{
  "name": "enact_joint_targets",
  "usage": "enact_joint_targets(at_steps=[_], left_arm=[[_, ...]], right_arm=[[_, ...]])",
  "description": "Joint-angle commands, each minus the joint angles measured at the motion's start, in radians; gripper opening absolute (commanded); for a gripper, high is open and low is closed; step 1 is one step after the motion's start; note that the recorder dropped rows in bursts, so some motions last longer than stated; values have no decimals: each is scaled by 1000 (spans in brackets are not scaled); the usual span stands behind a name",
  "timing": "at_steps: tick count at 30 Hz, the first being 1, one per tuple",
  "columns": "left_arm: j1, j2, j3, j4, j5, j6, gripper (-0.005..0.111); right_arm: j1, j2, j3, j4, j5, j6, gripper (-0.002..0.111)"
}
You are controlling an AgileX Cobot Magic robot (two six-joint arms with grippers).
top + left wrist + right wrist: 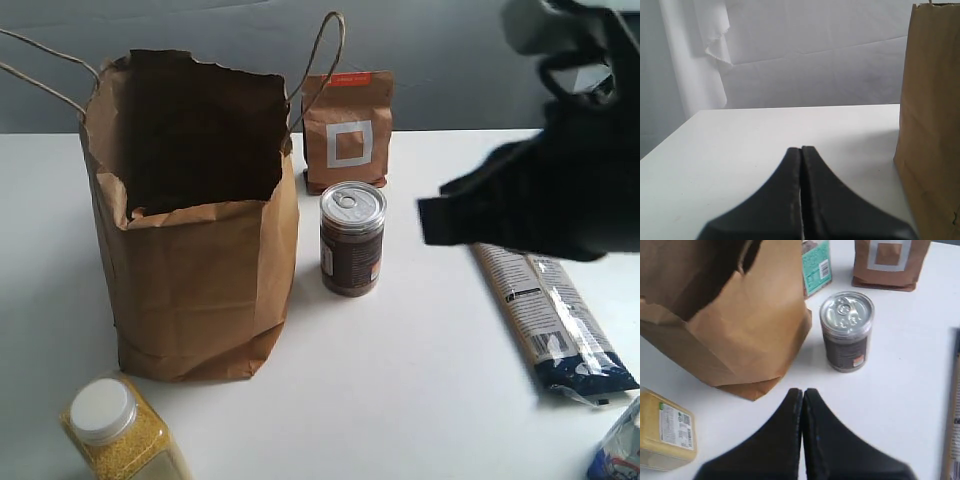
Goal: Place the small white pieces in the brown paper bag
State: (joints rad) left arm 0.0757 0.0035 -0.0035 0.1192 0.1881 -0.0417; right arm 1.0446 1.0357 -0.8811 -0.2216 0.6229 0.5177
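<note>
**Exterior view: one brown paper bag, one can, one jar**

The brown paper bag stands at left, its mouth open and its inside too dark to tell. The can, at centre, is sealed. The jar, lower left, holds yellow grains.
Left wrist view: left gripper pinched together, near the bag.
Right wrist view: right gripper likewise, near the bag and can.

Setting: staged test bench, lab-like rather than a home.
Surface: plain white table under the left pincer.
Backdrop: creased pale cloth hung beyond that pincer, past the table's far edge.
Stock: can, pouch and paper bag set out ahead of the right pincer.
</note>
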Motion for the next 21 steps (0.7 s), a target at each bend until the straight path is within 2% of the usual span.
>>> enact_joint_targets(at_steps=[1,2,4,6,10,14,21], left_arm=[[-8,-3,4,4,-5,-4,0],[-8,-3,4,4,-5,-4,0],[-8,-3,4,4,-5,-4,0],[-8,-3,4,4,-5,-4,0],[-8,-3,4,4,-5,-4,0],[-8,-3,4,4,-5,-4,0],[-8,-3,4,4,-5,-4,0]], right_arm=[[-146,-195,227,78,-172,-130,0],[-173,-222,265,94,-193,-152,0],[-302,-344,400,153,-289,-240,0],[-390,-421,489,186,-361,-293,0],[-526,-572,642,252,-485,-333,0],[-597,-709,749,291,-533,-399,0],[-648,-895,867,324,-510,-507,0]])
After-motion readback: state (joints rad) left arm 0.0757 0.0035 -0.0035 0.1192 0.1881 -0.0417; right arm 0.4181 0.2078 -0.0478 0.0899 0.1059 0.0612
